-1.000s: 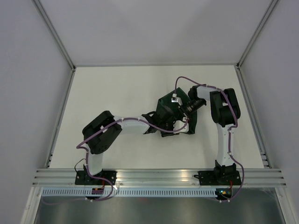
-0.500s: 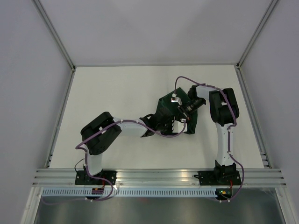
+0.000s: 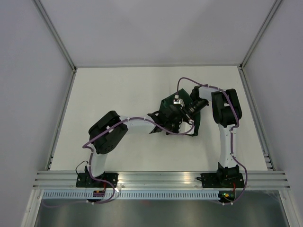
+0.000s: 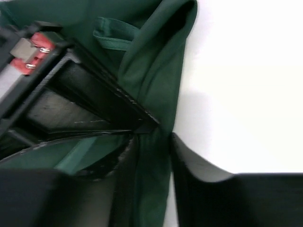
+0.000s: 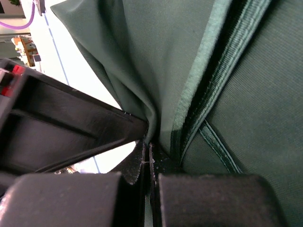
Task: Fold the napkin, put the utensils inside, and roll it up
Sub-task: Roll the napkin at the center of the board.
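The dark green napkin (image 3: pixel 194 124) is bunched up in the middle of the table, lying under both grippers. My left gripper (image 3: pixel 170 125) is closing on a fold of the napkin (image 4: pixel 161 80), with cloth between its jaws (image 4: pixel 151 189). My right gripper (image 3: pixel 178 114) is shut on a hemmed edge of the napkin (image 5: pixel 156 56), with a thin layer of cloth between its pads (image 5: pixel 149 163). The two grippers are almost touching: each shows as a black body in the other's wrist view. The utensils are hidden or out of view.
The white table (image 3: pixel 118 94) is ringed by metal rails, with grey walls on the left, right and back. The arm bases sit on the rail at the near edge (image 3: pixel 161 179).
My left arm has swung its elbow forward and its gripper has moved slightly towards the right gripper. The napkin has hardly changed. The right arm has barely moved.
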Robot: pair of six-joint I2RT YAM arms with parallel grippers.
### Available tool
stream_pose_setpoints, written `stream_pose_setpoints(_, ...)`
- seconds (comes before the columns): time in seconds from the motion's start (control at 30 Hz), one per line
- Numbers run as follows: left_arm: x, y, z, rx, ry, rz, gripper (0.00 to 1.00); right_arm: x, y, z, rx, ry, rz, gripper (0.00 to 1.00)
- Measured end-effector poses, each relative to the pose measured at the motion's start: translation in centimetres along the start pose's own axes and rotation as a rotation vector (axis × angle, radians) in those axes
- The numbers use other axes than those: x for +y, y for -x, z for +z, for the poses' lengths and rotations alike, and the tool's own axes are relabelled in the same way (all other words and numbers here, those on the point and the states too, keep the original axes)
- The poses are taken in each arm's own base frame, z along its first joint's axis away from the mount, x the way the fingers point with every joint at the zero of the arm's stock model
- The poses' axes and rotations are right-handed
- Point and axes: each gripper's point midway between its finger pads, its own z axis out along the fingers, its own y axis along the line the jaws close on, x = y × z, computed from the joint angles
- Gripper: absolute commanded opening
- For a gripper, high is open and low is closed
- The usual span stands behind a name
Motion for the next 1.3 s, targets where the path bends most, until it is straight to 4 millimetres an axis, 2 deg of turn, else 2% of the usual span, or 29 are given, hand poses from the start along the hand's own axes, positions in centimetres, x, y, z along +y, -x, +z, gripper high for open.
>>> stream_pose_setpoints(0.17,-1.0,0.1,0.1,0.008,-0.065,-0.017,0.19,0.0,-0.2,-0.1,0.006,0.002,0.003,0.00)
stream_pose_setpoints(0.4,-1.2,0.3,0.1,0.016,-0.106,-0.051,0.08,0.0,-0.5,-0.1,0.018,0.001,0.004,0.01)
stream_pose_setpoints(0.47,-1.3,0.4,0.2,0.023,-0.121,-0.071,0.04,0.0,-0.6,-0.1,0.021,-0.001,0.007,0.04)
stream_pose_setpoints(0.6,-1.3,0.6,0.4,0.027,-0.161,-0.126,0.02,-0.1,-0.7,-0.4,0.023,-0.010,0.013,0.13)
stream_pose_setpoints(0.7,-1.2,0.9,0.5,0.019,-0.185,-0.176,0.02,-0.2,-0.6,-1.0,0.011,-0.025,0.007,0.27)
stream_pose_setpoints(0.83,-1.4,1.4,0.6,-0.001,-0.228,-0.247,0.02,-0.6,0.2,-2.5,-0.045,-0.060,-0.024,0.39)
stream_pose_setpoints(0.9,-1.5,1.6,0.7,-0.013,-0.248,-0.286,0.02,-1.0,0.7,-3.6,-0.084,-0.086,-0.048,0.43)
stream_pose_setpoints(1.13,-3.5,2.0,0.0,-0.047,-0.382,-0.463,0.02,-3.1,2.4,-7.2,-0.219,-0.192,-0.128,0.45)
stream_pose_setpoints(1.3,-4.1,2.0,-0.3,-0.069,-0.456,-0.584,0.02,-2.3,2.0,-9.5,-0.310,-0.231,-0.160,0.45)
